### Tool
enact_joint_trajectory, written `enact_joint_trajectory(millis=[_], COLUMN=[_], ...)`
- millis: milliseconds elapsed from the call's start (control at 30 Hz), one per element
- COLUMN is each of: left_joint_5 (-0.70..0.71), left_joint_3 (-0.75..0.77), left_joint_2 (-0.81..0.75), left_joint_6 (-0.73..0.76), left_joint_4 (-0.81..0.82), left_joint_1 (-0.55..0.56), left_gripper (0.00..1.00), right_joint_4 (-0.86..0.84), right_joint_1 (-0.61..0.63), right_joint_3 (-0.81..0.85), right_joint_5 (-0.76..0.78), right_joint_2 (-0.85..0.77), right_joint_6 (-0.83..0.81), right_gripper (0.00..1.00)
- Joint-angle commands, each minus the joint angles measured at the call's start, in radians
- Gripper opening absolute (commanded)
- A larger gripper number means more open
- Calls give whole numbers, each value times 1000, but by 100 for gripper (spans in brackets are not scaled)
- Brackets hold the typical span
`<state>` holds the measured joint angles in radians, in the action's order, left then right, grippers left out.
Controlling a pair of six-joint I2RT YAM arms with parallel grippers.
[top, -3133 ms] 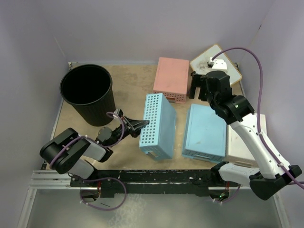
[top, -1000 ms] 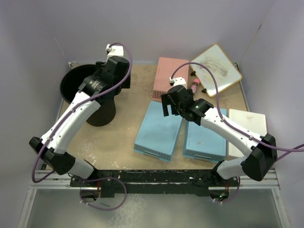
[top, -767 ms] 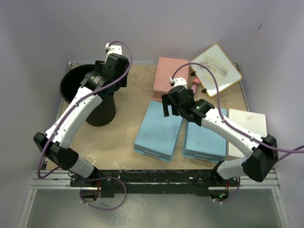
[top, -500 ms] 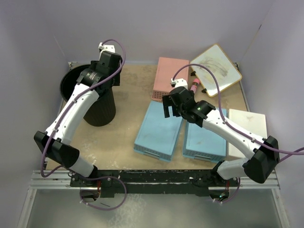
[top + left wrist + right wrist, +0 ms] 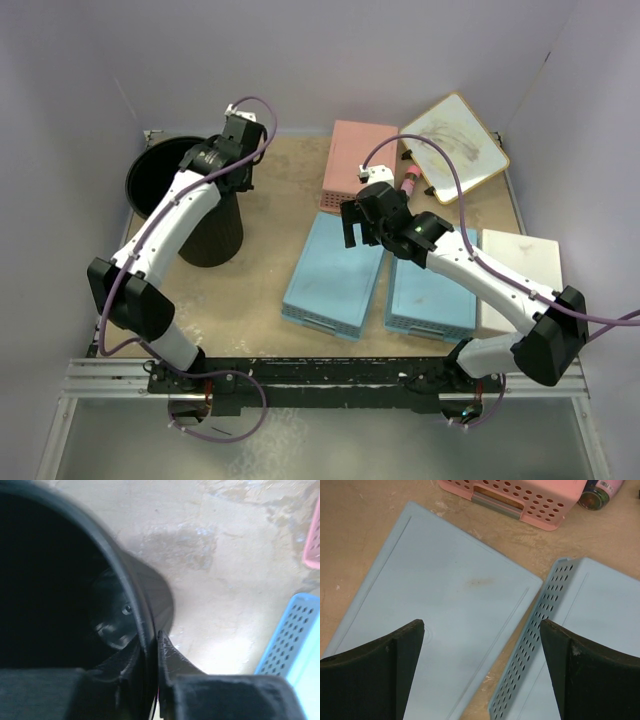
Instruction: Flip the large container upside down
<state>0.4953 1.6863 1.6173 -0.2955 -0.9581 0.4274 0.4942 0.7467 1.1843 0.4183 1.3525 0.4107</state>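
Top camera looks down from behind on the whole worktop point(image 5: 255, 290). Left wrist camera hugs the black bucket point(image 5: 150, 587) at 10 o'clock; right wrist camera faces down, close over a central light-blue basket point(image 5: 445, 610).

On my tan table point(image 5: 260, 290) I see the large container point(image 5: 215, 238) far left, a pink basket point(image 5: 365, 160) far centre, one light-blue basket point(image 5: 335, 280) beside another point(image 5: 430, 300) nearer, and a white basket point(image 5: 525, 258) right.

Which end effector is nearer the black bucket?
Left: the left end effector grips the black bucket by its rim; the right end effector hovers over a light-blue basket.
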Motion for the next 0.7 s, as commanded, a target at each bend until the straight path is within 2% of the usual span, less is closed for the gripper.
enact_joint_trajectory(millis=[0,133,300,400,467,567,667], left_joint_5=[-16,-24,-107,-119,-137,-189,-153], left_joint_3=[62,159,172,64,-51,-270,-421], left_joint_2=[7,9,-72,-164,-232,-334,-408], left_joint_6=[7,2,-39,-117,-196,-239,-288], left_joint_4=[11,1,208,414,569,836,973], left_joint_1=[-4,-4,-5,-6,-7,-8,-10], left_gripper=[0,0,0,0,0,0,0], right_joint_4=[-23,-23,-27,-18,-16,-7,-5], right_joint_1=[0,-1,-1,0,0,-1,-1], right_joint_3=[0,2,6,11,7,6,-7], right_joint_5=[-3,-1,-8,-5,1,9,6], right_joint_2=[-14,-12,-7,-8,-15,-25,-28], right_joint_6=[12,13,14,16,16,19,20], right_gripper=[100,100,100,100,100,100,100])
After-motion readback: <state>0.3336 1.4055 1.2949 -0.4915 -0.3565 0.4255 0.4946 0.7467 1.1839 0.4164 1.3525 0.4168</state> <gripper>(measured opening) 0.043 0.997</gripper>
